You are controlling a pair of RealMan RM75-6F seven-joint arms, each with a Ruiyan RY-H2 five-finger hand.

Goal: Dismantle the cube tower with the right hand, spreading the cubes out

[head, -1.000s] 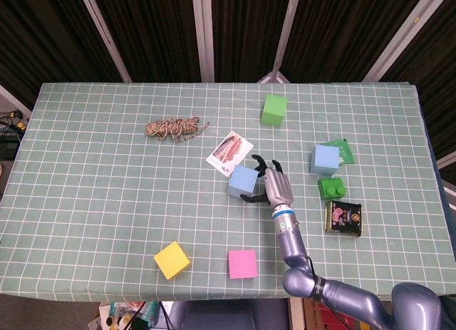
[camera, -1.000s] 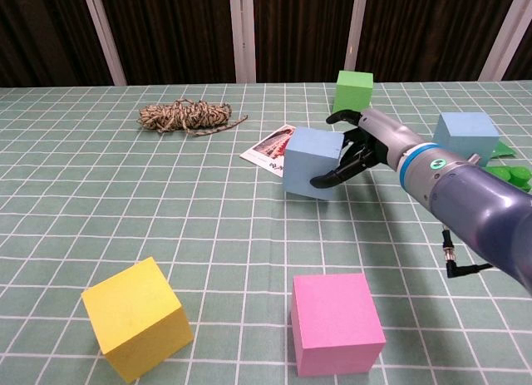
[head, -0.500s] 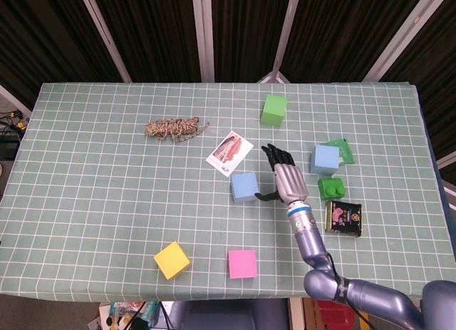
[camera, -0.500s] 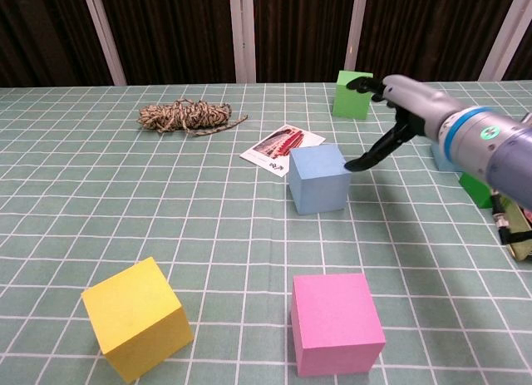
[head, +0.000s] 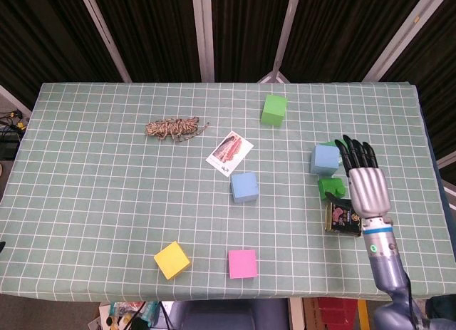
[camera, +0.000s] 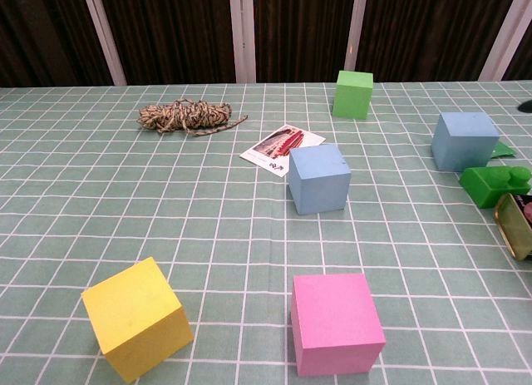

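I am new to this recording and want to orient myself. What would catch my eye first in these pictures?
First come the bright cubes spread over the green checked table: a yellow cube and a pink cube near the front edge, a blue cube in the middle, a green cube at the back. Next is the right hand, raised with fingers spread at the right, holding nothing, near a second blue cube.

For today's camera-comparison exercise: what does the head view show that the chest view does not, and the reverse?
Only the head view shows the right hand, fingers spread, holding nothing, above the tin. The chest view adds no object of its own, only side faces of the cubes, such as the pink cube. Both show the yellow cube, middle blue cube, green cube, rope bundle and card.
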